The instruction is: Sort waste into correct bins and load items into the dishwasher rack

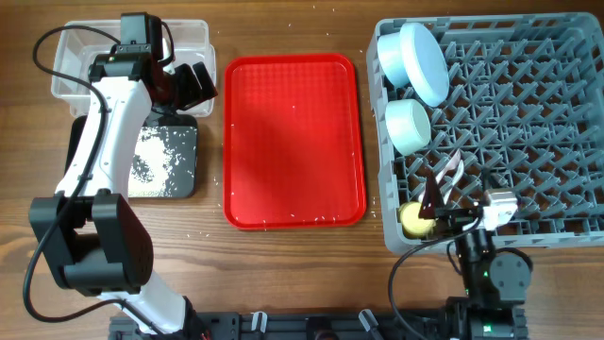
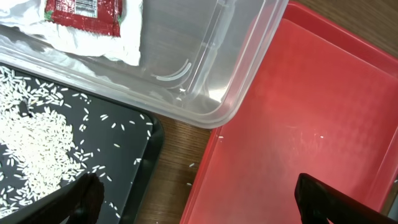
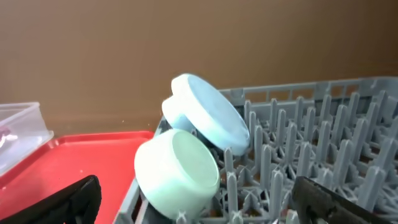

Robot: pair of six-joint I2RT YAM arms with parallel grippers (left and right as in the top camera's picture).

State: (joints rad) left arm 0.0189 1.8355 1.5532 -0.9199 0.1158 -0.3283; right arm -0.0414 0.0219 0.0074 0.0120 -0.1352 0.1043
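Observation:
The clear tub (image 1: 66, 57) at the back left holds the white napkin (image 2: 93, 43) and the red wrapper (image 2: 84, 12). In front of it the black tray (image 1: 160, 161) holds white rice grains (image 2: 37, 137). My left gripper (image 1: 193, 85) is open and empty, hovering over the tub's right end; in the left wrist view (image 2: 205, 205) it is above the gap between the black tray and the red tray. The grey-blue rack (image 1: 528, 142) holds a pale blue dish on edge (image 1: 420, 61), a pale bowl (image 1: 409, 126) and the yellow cup (image 1: 412, 219). My right gripper (image 1: 442, 184) is open and empty over the rack's front left. A white utensil shows in the rack.
The flat red serving tray (image 1: 293, 142) lies between the bins and the rack, with a few stray grains on it. Loose grains lie on the wooden table (image 2: 180, 155) by the tray. In the right wrist view the bowl (image 3: 177, 171) leans against the dish (image 3: 208, 115).

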